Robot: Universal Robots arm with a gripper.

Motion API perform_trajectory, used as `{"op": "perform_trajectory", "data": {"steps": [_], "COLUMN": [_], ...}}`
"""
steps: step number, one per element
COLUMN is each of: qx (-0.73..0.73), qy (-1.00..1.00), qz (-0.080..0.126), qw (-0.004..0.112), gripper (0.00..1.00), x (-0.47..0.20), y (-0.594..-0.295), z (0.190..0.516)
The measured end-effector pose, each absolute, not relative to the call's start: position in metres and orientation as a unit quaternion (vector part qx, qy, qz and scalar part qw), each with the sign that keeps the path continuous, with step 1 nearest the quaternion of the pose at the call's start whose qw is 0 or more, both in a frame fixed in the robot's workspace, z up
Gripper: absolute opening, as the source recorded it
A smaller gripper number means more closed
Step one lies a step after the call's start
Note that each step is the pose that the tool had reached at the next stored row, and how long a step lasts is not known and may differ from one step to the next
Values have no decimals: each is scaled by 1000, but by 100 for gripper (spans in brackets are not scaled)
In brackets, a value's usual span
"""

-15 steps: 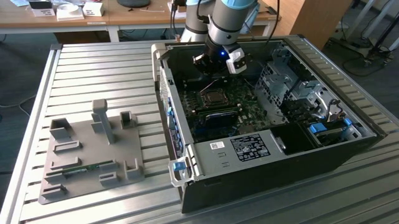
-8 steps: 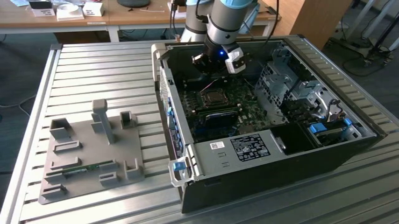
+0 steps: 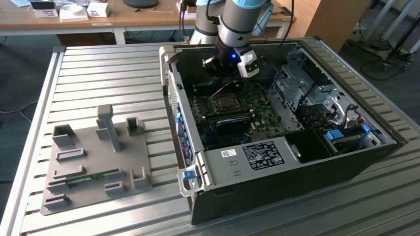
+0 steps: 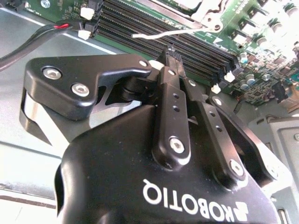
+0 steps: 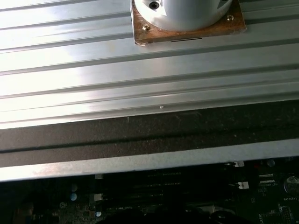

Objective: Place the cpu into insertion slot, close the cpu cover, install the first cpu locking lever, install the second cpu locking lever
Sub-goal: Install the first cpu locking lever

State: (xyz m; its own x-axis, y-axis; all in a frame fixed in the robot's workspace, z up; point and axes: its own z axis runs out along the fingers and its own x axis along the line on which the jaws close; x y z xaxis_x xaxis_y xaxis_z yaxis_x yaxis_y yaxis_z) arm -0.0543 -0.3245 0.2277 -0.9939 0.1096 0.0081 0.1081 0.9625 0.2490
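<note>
Inside the open computer case (image 3: 341, 162) on the worktop (image 3: 98, 78), the jaws hang together above the motherboard (image 3: 262, 115) — near the cpu (image 3: 227, 103), which lies in its socket — and a white printed label (image 3: 264, 155) marks the grey panel (image 3: 226, 172)

Desk (image 3: 98, 69): ribbed aluminium, brushed, bright sheen. Computer case (image 3: 282, 182): matt black painted metal. Inside case, motherboard (image 3: 262, 115): glossy green. Tool (image 4: 169, 52): smooth black, semi-gloss. Beside case, fixture (image 3: 98, 162): matt grey plastic.
</note>
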Motion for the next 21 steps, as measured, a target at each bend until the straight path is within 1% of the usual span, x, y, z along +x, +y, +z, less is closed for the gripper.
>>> {"op": "perform_trajectory", "data": {"steps": [11, 13, 18, 20, 21], "qx": [55, 56, 56, 57, 57], "qy": [991, 991, 991, 991, 991], "qz": [125, 125, 125, 125, 125], "qw": [2, -2, -3, -10, -11], "gripper": [11, 11, 11, 11, 11], "x": [-54, -54, -54, -54, -54], "y": [-327, -327, -327, -327, -327], "z": [228, 228, 228, 228, 228]}}
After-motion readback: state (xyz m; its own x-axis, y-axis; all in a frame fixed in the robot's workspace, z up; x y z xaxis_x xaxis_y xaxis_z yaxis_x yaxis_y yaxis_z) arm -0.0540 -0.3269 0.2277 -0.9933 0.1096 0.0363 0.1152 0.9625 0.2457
